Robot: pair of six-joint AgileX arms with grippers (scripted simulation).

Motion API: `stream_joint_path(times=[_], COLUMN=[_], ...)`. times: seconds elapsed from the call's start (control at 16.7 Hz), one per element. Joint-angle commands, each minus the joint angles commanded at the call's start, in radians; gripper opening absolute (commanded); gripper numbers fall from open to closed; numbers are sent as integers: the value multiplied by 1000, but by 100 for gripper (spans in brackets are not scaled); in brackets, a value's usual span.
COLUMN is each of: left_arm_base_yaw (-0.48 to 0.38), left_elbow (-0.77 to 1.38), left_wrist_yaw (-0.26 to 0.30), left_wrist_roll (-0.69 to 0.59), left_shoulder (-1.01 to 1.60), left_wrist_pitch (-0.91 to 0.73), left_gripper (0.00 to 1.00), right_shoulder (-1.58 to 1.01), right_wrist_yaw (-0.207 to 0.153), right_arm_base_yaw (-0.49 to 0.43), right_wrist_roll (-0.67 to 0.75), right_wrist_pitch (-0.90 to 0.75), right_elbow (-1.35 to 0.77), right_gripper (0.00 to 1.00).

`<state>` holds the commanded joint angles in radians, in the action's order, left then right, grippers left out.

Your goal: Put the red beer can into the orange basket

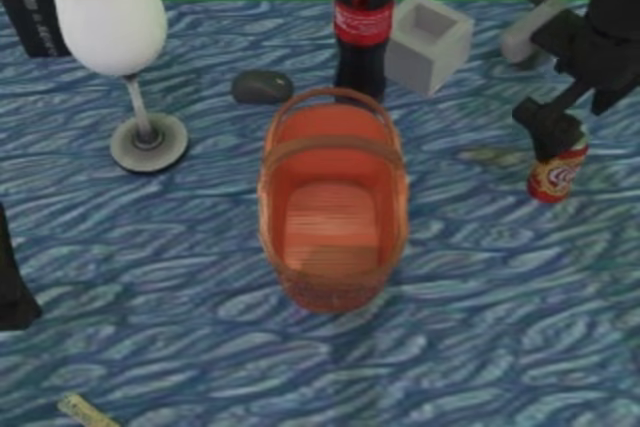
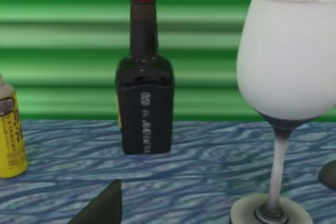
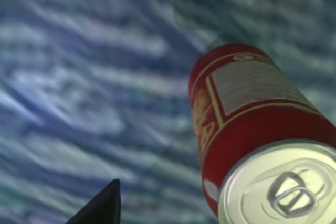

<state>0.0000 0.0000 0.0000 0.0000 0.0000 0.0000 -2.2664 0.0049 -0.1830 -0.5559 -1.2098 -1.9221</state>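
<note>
Here the red beer can [image 1: 558, 173] stands upright on the worktop [image 1: 480, 327] at about three o'clock from the orange basket [image 1: 333, 197], well apart from it. The right hand [image 1: 558, 127] is directly over the can's top in the top view; its fingers are not gripping the can: the arm covers them there, but the right wrist view shows a fingertip standing clear of the can. The left arm is parked at the worktop's nine o'clock edge, only the tip of its hand in sight. Judging by its look, the can is a light, stiff cylinder with a smooth, somewhat slippery wall. Hold is best taken across the middle of the body, squarely, with modest pressure. The basket's arched handle spans its opening, so the can should probably drop in beside the arch.
</note>
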Motion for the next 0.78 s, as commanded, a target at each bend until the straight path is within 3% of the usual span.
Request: stream_joint_path(times=[0.42,0.78], left_arm_base_yaw=[0,0], left_elbow=[0,0], left_wrist_yaw=[0,0], left_wrist_roll=[0,0], left_shoulder=[0,0], left_wrist_pitch=[0,0], left_gripper=[100,100], right_shoulder=[-19,-56], right_wrist_yaw=[0,0], right_arm_base_yaw=[2,-3], right_wrist_roll=[-5,-5], right_wrist_pitch=[-5,140], right_elbow=[-10,97], right_gripper=[100,100])
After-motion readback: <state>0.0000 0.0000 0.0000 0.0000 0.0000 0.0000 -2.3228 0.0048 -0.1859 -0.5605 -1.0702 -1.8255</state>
